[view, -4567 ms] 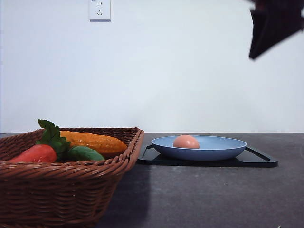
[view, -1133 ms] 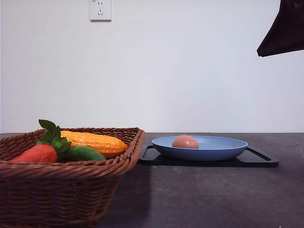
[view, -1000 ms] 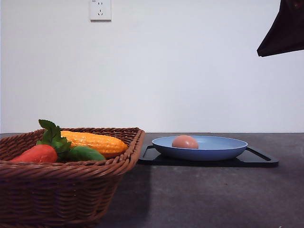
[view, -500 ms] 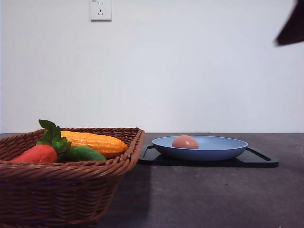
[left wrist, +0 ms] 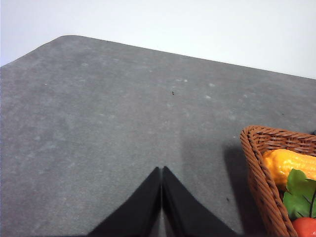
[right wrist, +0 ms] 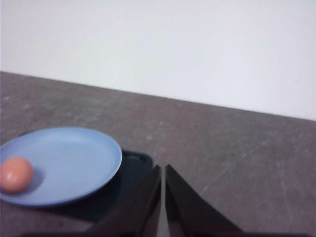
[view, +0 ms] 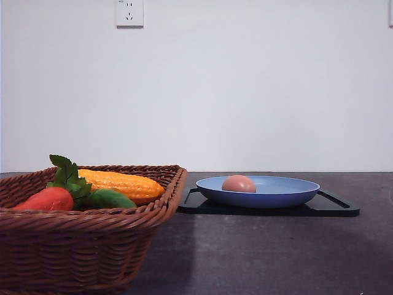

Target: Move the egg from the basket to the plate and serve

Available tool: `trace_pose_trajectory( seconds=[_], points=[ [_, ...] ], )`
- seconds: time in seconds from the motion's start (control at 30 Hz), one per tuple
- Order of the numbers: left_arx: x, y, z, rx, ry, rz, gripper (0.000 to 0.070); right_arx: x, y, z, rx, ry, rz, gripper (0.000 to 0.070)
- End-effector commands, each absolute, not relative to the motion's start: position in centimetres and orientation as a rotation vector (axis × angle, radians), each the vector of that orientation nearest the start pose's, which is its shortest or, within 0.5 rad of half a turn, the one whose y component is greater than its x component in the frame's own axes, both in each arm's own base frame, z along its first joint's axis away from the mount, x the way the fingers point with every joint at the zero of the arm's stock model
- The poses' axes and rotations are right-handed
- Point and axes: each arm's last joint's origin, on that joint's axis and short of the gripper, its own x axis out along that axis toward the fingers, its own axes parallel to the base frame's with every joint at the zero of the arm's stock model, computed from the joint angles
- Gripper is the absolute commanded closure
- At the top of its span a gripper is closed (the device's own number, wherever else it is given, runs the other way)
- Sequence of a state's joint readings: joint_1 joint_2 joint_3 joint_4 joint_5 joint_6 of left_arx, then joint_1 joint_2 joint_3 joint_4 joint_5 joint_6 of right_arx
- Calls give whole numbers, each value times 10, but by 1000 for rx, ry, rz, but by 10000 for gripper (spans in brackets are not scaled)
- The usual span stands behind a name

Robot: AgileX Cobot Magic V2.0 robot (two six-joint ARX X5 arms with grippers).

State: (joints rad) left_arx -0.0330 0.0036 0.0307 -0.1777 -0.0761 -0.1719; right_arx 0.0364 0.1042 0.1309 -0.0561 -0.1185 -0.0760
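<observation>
The egg [view: 239, 183] lies in the blue plate [view: 282, 195], on a black tray [view: 334, 208], well apart from the pinched-shut right claw [right wrist: 162, 197]. The basket [view: 73, 246] sits beside it on the bench [view: 264, 258]. The left claw [left wrist: 161, 200] is pinched shut too, empty.

It is looking like a bare test room, not a home kitchen: a dark grey mat-like tabletop [view: 264, 252] is running to a plain white wall [view: 245, 92], with one wall socket [view: 129, 12] sitting up at eleven o'clock.
</observation>
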Motion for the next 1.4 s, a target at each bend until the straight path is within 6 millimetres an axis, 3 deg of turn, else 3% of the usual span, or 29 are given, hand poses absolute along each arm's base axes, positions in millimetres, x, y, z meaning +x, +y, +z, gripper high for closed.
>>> trace_pose_trajectory(
  seconds=[0.0, 0.27, 0.43, 1.37],
  points=[
    [96, -1, 147, -162, 178, 59, 700, 97, 6, 188, -56, 25, 158, 700],
    [96, -1, 147, -162, 178, 59, 700, 98, 4, 159, -1, 76, 146, 700],
    [96, -1, 147, -162, 178, 59, 700, 96, 4, 151, 5, 157, 144, 700],
    [96, -1, 147, -162, 178, 59, 700, 96, 4, 151, 2, 148, 134, 700]
  ],
)
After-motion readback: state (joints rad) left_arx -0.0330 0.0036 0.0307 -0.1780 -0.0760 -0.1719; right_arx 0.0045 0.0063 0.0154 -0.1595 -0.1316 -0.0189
